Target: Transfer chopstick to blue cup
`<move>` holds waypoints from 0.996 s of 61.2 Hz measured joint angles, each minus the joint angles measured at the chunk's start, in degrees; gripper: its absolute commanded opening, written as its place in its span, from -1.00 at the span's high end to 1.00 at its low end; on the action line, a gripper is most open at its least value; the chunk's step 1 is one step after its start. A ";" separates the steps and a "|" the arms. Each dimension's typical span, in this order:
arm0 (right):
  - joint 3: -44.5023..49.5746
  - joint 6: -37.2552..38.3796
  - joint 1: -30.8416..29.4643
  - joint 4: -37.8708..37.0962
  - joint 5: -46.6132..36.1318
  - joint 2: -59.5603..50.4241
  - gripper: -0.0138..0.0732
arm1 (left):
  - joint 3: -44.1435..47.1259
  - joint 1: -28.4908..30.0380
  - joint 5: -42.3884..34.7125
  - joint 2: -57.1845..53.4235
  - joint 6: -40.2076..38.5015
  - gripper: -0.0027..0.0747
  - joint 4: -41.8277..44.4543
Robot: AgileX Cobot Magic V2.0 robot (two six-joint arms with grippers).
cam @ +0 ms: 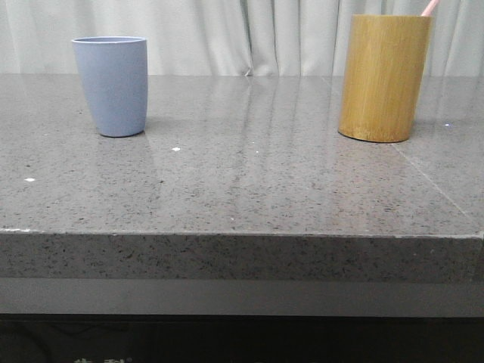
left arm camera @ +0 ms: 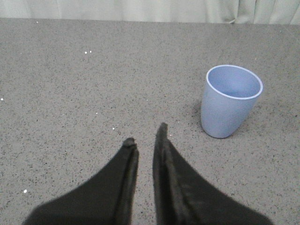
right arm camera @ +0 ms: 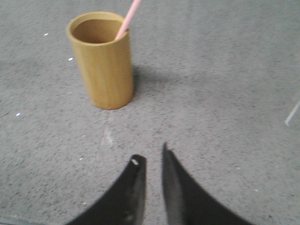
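Observation:
The pale blue cup (cam: 111,87) stands empty at the table's back left. It also shows in the left wrist view (left arm camera: 229,105). A pale pink chopstick (cam: 429,7) sticks up out of the yellow-brown bamboo holder (cam: 382,79) at the back right. Only its upper end shows. In the right wrist view the chopstick (right arm camera: 129,18) leans on the holder's (right arm camera: 104,65) rim. My left gripper (left arm camera: 146,133) hovers over bare table short of the cup, with a narrow gap between its jaws and nothing in it. My right gripper (right arm camera: 151,153) is the same, short of the holder. Neither gripper shows in the front view.
The grey speckled stone table (cam: 242,181) has its front edge near the camera. A pale curtain (cam: 249,34) hangs behind the table. A seam line (cam: 439,189) runs across the tabletop at the right.

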 measured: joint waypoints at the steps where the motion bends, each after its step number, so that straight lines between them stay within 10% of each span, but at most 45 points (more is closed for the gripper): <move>1: 0.00 -0.26 0.23 0.15 0.00 0.00 -0.31 | -0.01 0.00 0.12 0.30 -0.03 0.02 0.00; 9: 0.00 -0.88 1.35 0.70 0.34 0.00 -0.63 | -1.15 -0.12 0.12 2.94 0.21 -0.27 -0.89; 61: 0.00 -1.19 1.44 1.04 1.01 0.00 -0.63 | -38.01 -13.00 19.71 43.59 0.43 -0.26 2.86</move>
